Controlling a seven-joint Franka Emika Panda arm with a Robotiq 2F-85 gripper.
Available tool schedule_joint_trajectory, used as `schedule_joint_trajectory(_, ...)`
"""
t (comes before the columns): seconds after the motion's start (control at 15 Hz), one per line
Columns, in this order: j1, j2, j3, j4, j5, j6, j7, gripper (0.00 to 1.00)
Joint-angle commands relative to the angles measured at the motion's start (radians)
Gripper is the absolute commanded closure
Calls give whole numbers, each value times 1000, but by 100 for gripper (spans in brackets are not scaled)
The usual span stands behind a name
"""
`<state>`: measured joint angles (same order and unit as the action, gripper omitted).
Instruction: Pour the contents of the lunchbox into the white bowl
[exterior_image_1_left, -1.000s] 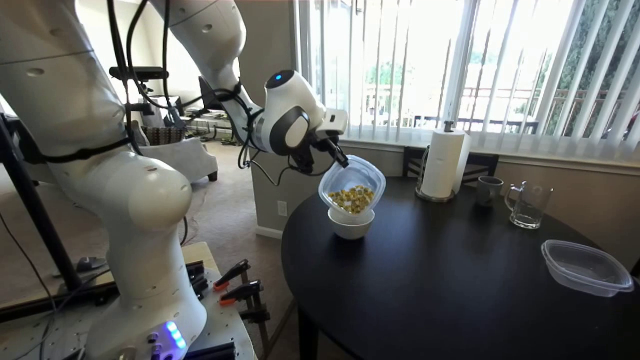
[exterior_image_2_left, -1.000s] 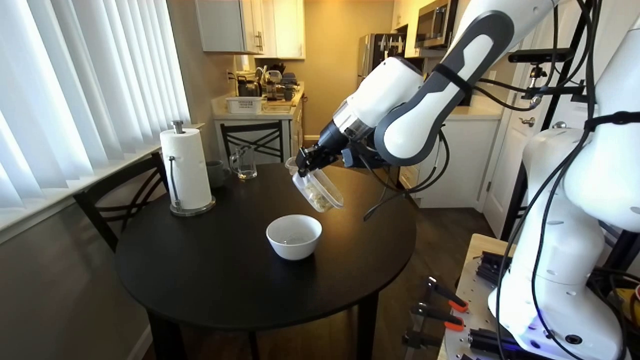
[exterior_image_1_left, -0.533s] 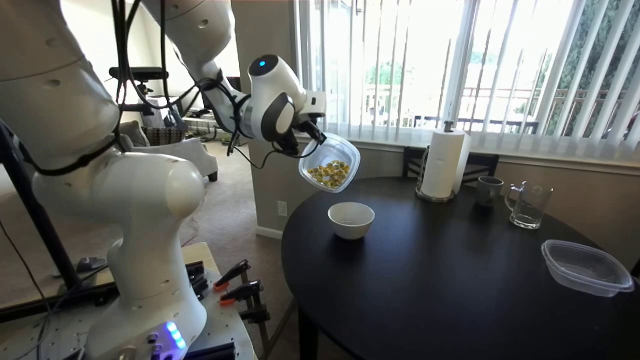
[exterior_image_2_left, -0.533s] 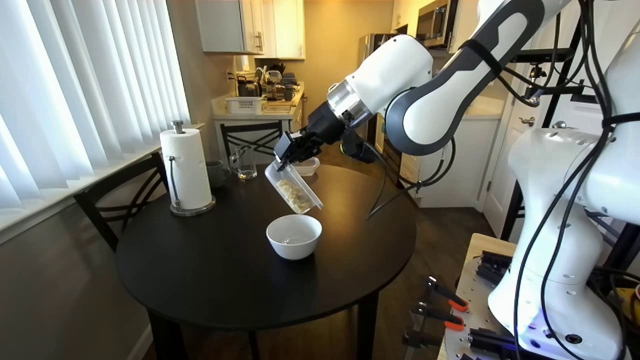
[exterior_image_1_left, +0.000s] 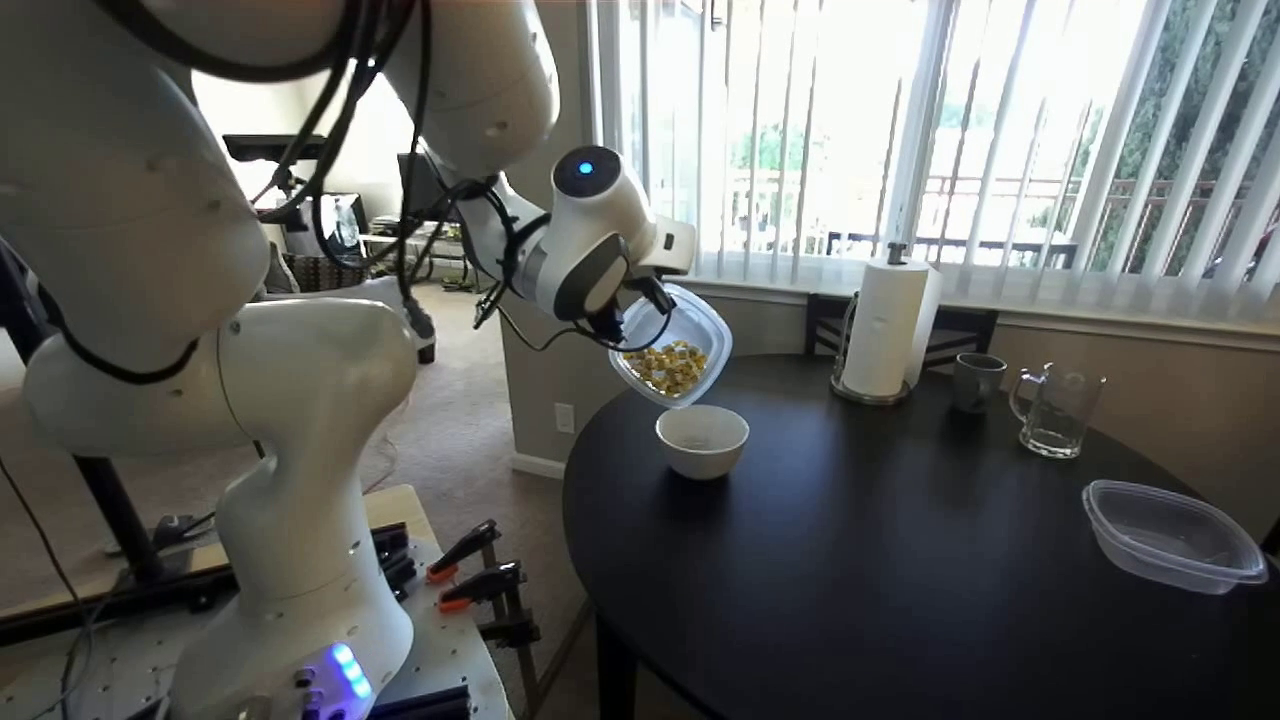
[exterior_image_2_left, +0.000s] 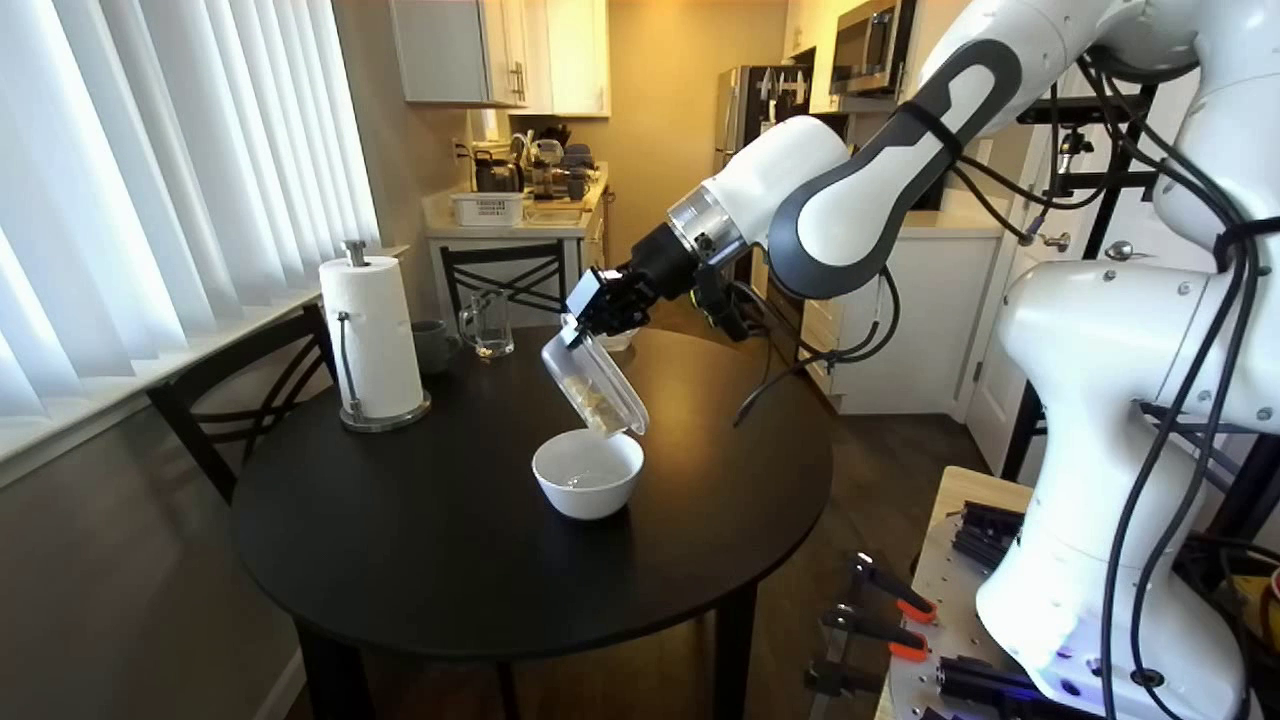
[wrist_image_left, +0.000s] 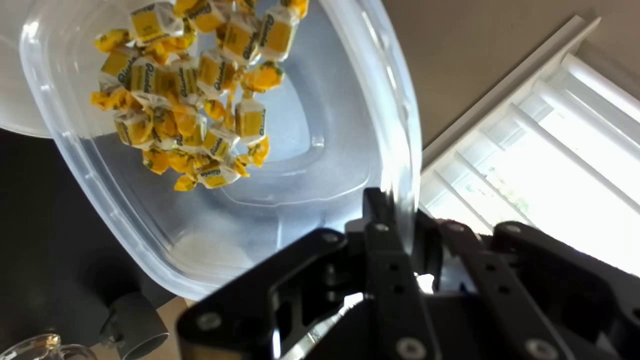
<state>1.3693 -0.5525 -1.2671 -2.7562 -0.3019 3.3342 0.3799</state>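
Gripping the tilted lunchbox (wrist_image_left: 305, 170), the pincer (wrist_image_left: 400, 215) holds candies (wrist_image_left: 186, 82) above the bowl (exterior_image_2_left: 590, 498).

The edges of my wrist view crop the bowl (wrist_image_left: 17, 97) and the tub (wrist_image_left: 300, 122), part of which my fingers (wrist_image_left: 377, 206) cover.

Lunchbox (wrist_image_left: 320, 172) is clr, sweets (wrist_image_left: 186, 84) yel/wht w/ dk print, bowl (exterior_image_2_left: 588, 499) wht, tbl (exterior_image_2_left: 430, 545) blk.

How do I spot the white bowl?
Start at the round dark table. The white bowl stands on it, below the tilted clear tub. It is opaque, unlike that tub, and low and open, unlike the tall paper towel roll.
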Motion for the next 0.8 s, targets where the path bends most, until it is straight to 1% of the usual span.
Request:
schedule_joint_trajectory(0.0,119,-157,-145,33,96,-8,-206,99)
schedule_joint_trajectory(0.07,144,-190,-174,45,103,-11,-240,99)
schedule_joint_trajectory(0.2,185,-245,-209,65,135,-14,-319,99)
schedule_joint_trajectory(0.4,229,-348,-240,86,148,-41,-397,99)
schedule_joint_trajectory(0.53,255,-403,-260,104,151,-61,-430,99)
schedule_joint_trajectory(0.73,268,-489,-279,123,150,-97,-472,99)
